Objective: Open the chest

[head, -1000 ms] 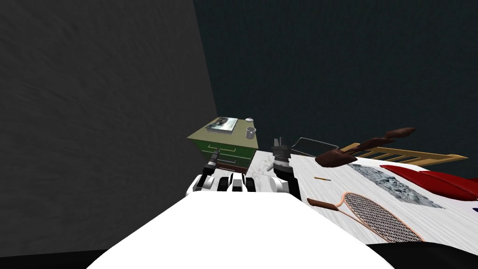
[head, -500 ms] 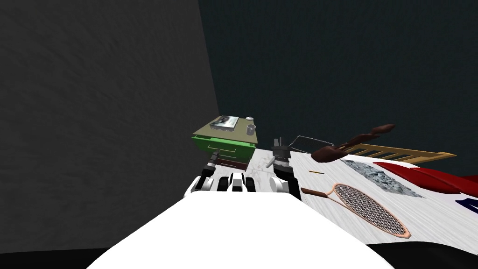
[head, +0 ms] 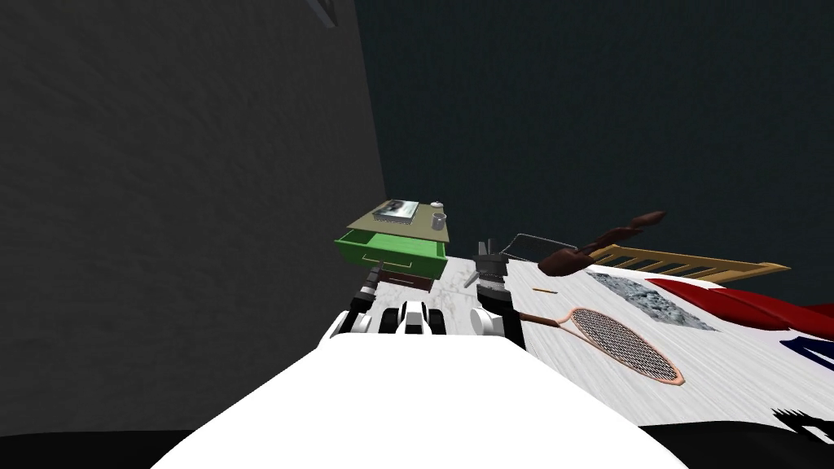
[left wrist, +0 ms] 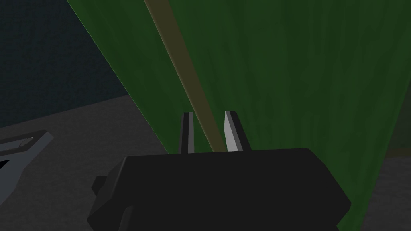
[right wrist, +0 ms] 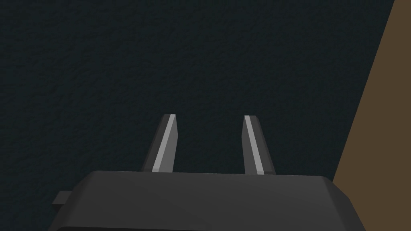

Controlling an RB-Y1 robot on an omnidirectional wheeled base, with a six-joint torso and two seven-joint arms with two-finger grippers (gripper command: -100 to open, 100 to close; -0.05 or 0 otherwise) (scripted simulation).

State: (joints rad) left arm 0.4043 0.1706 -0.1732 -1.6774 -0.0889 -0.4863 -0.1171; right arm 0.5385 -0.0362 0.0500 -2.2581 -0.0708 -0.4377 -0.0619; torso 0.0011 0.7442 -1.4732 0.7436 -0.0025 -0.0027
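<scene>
A small green chest (head: 405, 262) with an olive top stands in the corner ahead, its top drawer (head: 389, 250) pulled out well past the top. My left gripper (head: 375, 269) reaches to that drawer's front. In the left wrist view the left gripper (left wrist: 208, 114) is shut on the thin tan handle bar (left wrist: 182, 64), which runs across the green drawer front (left wrist: 289, 76). My right gripper (head: 487, 247) is held up beside the chest; in the right wrist view the right gripper (right wrist: 209, 116) is open with nothing between its fingers.
A flat picture (head: 397, 211) and a grey cup (head: 438, 221) lie on the chest's top. To the right is a bed (head: 733, 366) with a racket (head: 623, 344), a brown instrument (head: 599, 244) and a wire basket (head: 533, 243). A grey wall (head: 179, 212) stands on the left.
The green top drawer has slid further out of the chest with my left gripper on its handle. The whole head view has shifted, so I have moved as well.
</scene>
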